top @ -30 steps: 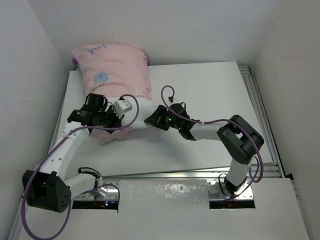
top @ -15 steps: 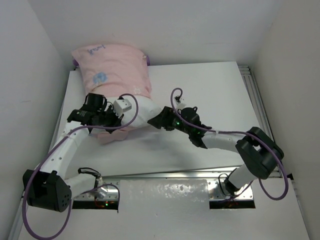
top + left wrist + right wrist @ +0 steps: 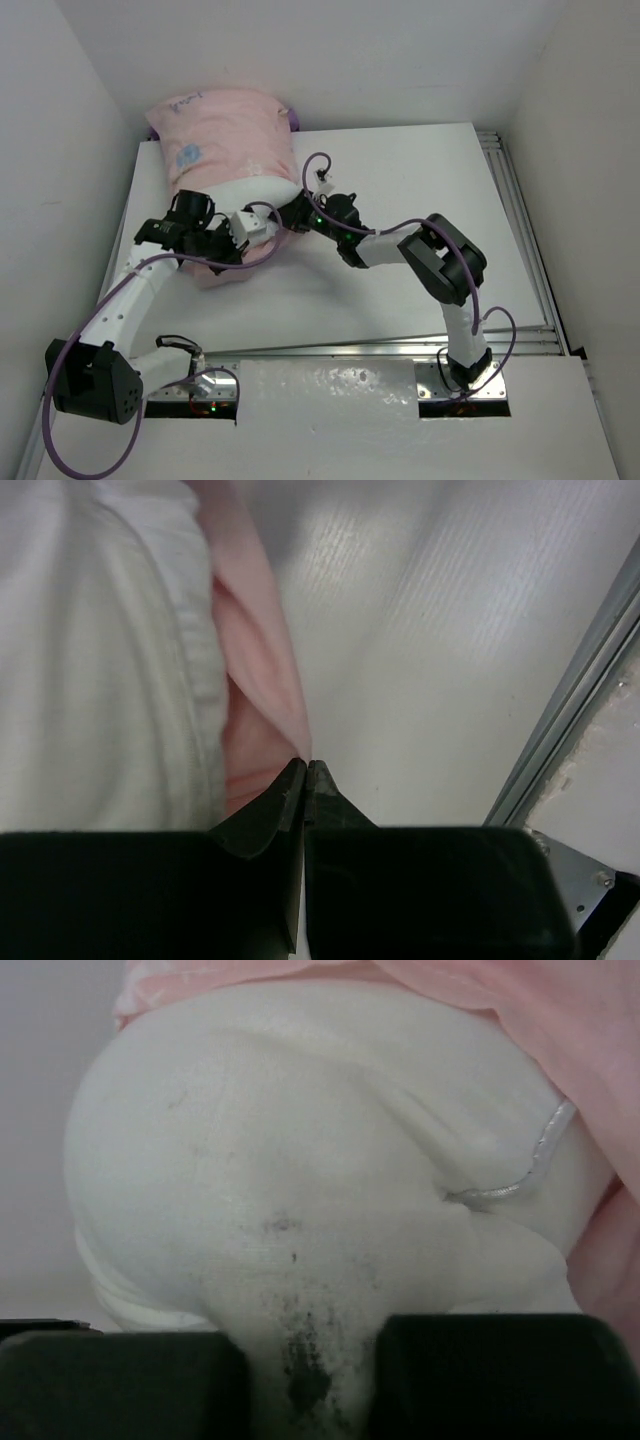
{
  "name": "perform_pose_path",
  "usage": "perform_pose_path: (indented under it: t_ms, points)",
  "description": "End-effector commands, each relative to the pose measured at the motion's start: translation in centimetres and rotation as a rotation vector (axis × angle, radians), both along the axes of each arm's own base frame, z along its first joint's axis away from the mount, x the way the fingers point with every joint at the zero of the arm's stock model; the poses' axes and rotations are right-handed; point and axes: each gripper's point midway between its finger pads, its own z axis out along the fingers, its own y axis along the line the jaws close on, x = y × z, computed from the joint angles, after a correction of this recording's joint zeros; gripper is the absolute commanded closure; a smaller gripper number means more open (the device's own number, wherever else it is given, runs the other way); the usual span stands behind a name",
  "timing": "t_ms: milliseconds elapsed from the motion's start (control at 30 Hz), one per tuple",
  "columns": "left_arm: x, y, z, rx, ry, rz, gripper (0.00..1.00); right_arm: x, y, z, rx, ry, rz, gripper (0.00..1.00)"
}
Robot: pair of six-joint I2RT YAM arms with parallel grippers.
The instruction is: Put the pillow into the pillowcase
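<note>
The pillowcase (image 3: 225, 130) lies pink side out at the table's far left corner, its mouth facing the arms. The white pillow (image 3: 248, 192) is mostly inside, and its near end bulges out of the mouth. My left gripper (image 3: 240, 236) is shut on the pillowcase's near edge. In the left wrist view the tips (image 3: 306, 766) pinch the pink hem (image 3: 262, 680) beside the pillow (image 3: 100, 660). My right gripper (image 3: 300, 213) presses at the pillow's right corner. In the right wrist view its fingers (image 3: 310, 1360) are closed on a bunched fold of the pillow (image 3: 300, 1140), under pink cloth (image 3: 560, 1030).
White walls stand close behind and left of the pillowcase. A metal rail (image 3: 520, 230) runs along the table's right edge, and another (image 3: 570, 710) shows in the left wrist view. The white table (image 3: 420, 180) stretches right of the pillow.
My right gripper opened, swung left and farther in against the pillow's end, then closed on it. The pillow went deeper into the case. My left gripper kept its hold.
</note>
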Motion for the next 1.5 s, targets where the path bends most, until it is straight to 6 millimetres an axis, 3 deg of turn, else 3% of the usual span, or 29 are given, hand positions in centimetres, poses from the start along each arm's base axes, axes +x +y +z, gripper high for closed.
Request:
perform_pose_path:
  t_ms: [0, 33, 67, 100, 133, 233, 267, 367, 400, 433, 500, 533, 600, 767, 933, 1033, 1200, 1333, 1367, 1467]
  points:
    - [-0.9, -1.7, 1.4, -0.071, -0.017, -0.095, 1.0, 2.6, 0.6, 3.9, 0.014, -0.168, -0.083, 0.95]
    - [-0.5, -1.7, 1.6, -0.076, -0.02, -0.076, 0.99, 2.8, 0.4, 3.2, 0.002, -0.159, -0.1, 1.0]
    - [0.3, -1.5, 1.8, -0.068, -0.026, -0.038, 0.87, 2.4, -0.1, 1.9, -0.02, -0.145, -0.106, 1.0]
    - [1.3, -1.6, 2.5, -0.076, -0.044, -0.003, 0.69, 2.3, -0.4, 1.6, -0.037, -0.165, -0.107, 1.0]
    - [2.0, -1.6, 3.2, -0.09, -0.036, 0.05, 0.45, 2.2, -0.6, 1.1, -0.054, -0.163, -0.107, 1.0]
    - [5.2, -2.4, 9.1, -0.155, -0.147, 0.115, 0.36, 1.6, -0.8, -0.6, -0.104, -0.148, -0.076, 1.0]
    - [6.5, -2.8, 12.3, -0.19, -0.221, 0.115, 0.36, 1.1, -0.8, -1.3, -0.112, -0.139, -0.052, 1.0]
    - [9.2, -2.9, 15.7, -0.222, -0.293, 0.178, 0.37, 0.4, -1.1, -2.2, -0.086, -0.107, -0.025, 1.0]
    - [10.2, -2.5, 15.5, -0.195, -0.318, 0.194, 0.41, 0.2, -1.2, -2.3, -0.079, -0.103, -0.022, 1.0]
    - [11.5, -1.0, 13.0, -0.098, -0.306, 0.243, 0.43, -0.1, -1.4, -2.7, -0.079, -0.094, -0.022, 1.0]
    - [13.3, 1.2, 10.2, 0.059, -0.335, 0.269, 0.47, -0.3, -1.2, -2.6, -0.065, -0.097, -0.012, 1.0]
    - [13.8, 2.5, 7.6, 0.161, -0.303, 0.276, 0.47, -0.4, -1.1, -2.5, -0.06, -0.098, -0.004, 1.0]
    - [14.6, 3.4, 6.0, 0.238, -0.318, 0.252, 0.41, -0.6, -1.1, -2.3, -0.055, -0.099, 0.007, 1.0]
    - [17.0, 2.6, 6.2, 0.286, -0.408, 0.218, 0.36, -0.8, -0.9, -2.2, -0.041, -0.098, 0.023, 1.0]
    - [20.1, 4.4, 6.6, 0.358, -0.516, 0.354, 0.41, -1.3, -0.6, -1.7, -0.005, -0.103, 0.046, 1.0]
    - [20.6, 4.8, 6.2, 0.382, -0.531, 0.376, 0.44, -1.5, -0.7, -1.6, -0.004, -0.106, 0.048, 1.0]
    - [21.7, 5.9, 5.7, 0.431, -0.577, 0.429, 0.42, -1.6, -0.5, -1.5, -0.006, -0.118, 0.071, 1.0]
    - [22.5, 5.1, 7.3, 0.383, -0.578, 0.433, 0.39, -1.9, -0.7, -1.7, -0.018, -0.123, 0.075, 1.0]
    - [22.9, 4.5, 8.6, 0.348, -0.591, 0.424, 0.39, -1.9, -0.7, -1.8, -0.021, -0.12, 0.075, 1.0]
    - [22.0, 3.6, 9.0, 0.31, -0.53, 0.389, 0.38, -1.9, -0.6, -1.9, -0.022, -0.12, 0.08, 1.0]
